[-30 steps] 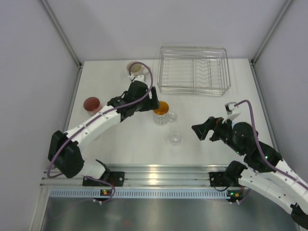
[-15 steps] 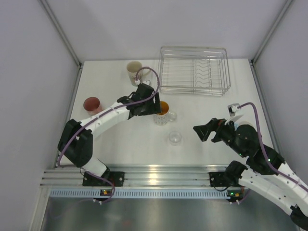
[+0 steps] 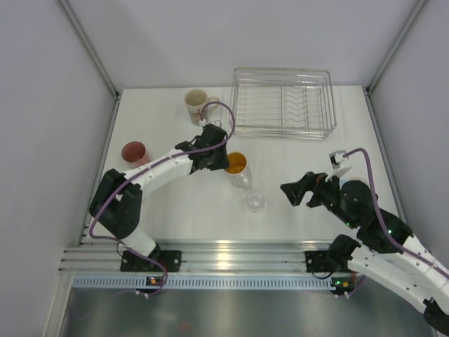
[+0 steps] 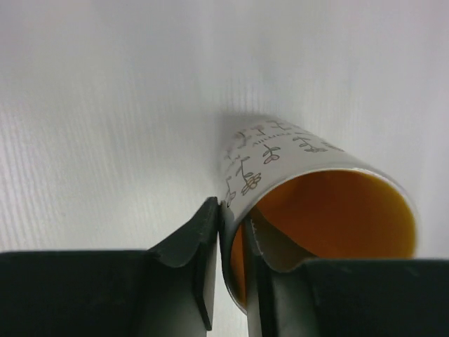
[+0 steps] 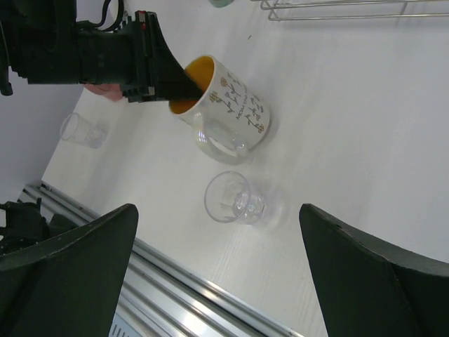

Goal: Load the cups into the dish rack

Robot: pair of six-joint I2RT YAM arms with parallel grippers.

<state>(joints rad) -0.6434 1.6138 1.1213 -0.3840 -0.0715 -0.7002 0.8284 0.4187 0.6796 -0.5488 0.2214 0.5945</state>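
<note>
The left tool (image 4: 231, 232) is gripping the orange cup (image 4: 316, 203) by its rim, with one finger reaching inside the orange wall and the other pressing on the patterned outside. In the overhead view the cup (image 3: 237, 167) is sitting near the middle of the desk (image 3: 175, 203) and seems to be leaning toward the tool. Its base is still resting on the surface. The dish rack (image 3: 283, 102) is waiting at about 1 o'clock from the cup, well apart, with no cup showing inside it. The right tool (image 3: 293, 191) is hovering with its fingers spread wide and carrying nothing.

The main risk is the pinch itself. A narrow hold on one side of the rim would let the cup's weight hang off-centre, so it could be swinging or sliding out during the carry. A small clear glass (image 3: 255, 201) is standing just beside the cup at 5 o'clock, and a swinging base or handle could be knocking it over. At the rack, a low approach could be catching the cup on the wire rim. The cream mug (image 3: 197, 105) at 11 o'clock and the red tumbler (image 3: 133, 152) at 9 o'clock are standing well apart from that path.
</note>
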